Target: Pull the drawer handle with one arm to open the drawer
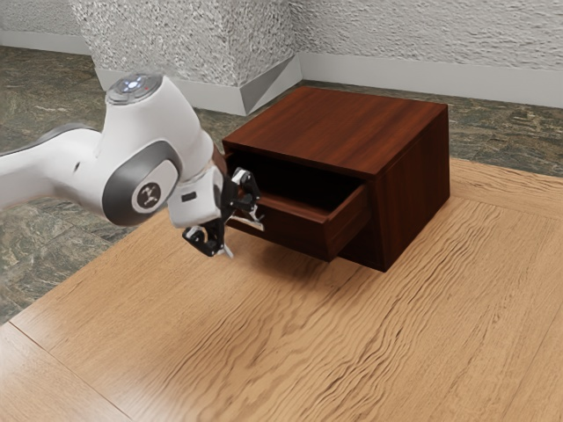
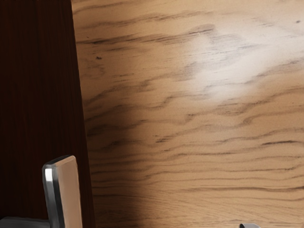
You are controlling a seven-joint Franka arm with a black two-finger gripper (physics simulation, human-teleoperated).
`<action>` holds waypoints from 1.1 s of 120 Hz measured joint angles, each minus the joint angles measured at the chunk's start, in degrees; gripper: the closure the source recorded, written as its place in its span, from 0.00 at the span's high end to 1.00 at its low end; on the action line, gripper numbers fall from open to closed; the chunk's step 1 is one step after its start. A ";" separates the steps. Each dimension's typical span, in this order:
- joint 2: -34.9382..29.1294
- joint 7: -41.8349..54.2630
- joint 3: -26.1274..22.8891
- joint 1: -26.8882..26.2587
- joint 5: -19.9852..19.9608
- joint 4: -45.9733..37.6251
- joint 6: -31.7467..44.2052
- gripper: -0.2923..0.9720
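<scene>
Exterior view. Item one: a white seven-joint arm (image 1: 132,171) is reaching in from the exterior view's left. Its black two-finger gripper (image 1: 230,218) is hovering at the front face of the drawer, with its fingers standing spread, one high and one low. Item two: a dark reddish-brown wooden box cabinet (image 1: 352,123) is sitting on a light, wavy-grained wooden table (image 1: 352,352). Item three: a single matching dark wooden drawer (image 1: 295,236) is standing partly pulled out of the cabinet, showing a shadowed gap behind its front panel. Item four: a mottled grey-green stone floor (image 1: 35,255) is lying beyond the table's edge.

Wrist view. Item five: a slim, polished metal bar handle (image 2: 61,190) is standing out from the drawer's dark front, just under the hand, and is mirroring the table's pale grain. Whether either finger is touching this handle cannot be told.
</scene>
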 joint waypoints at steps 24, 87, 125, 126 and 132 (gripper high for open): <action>-5.18 -0.37 -0.44 -0.06 1.70 -4.22 0.06 0.55; -14.58 -1.36 -2.82 1.80 4.46 -10.61 -0.14 0.36; -16.75 -6.40 -29.56 26.69 5.06 10.09 -19.84 0.69; -16.71 -6.75 -29.59 26.72 5.09 10.52 -20.82 0.70; -16.55 -8.70 -29.72 26.81 5.42 13.72 -26.32 0.71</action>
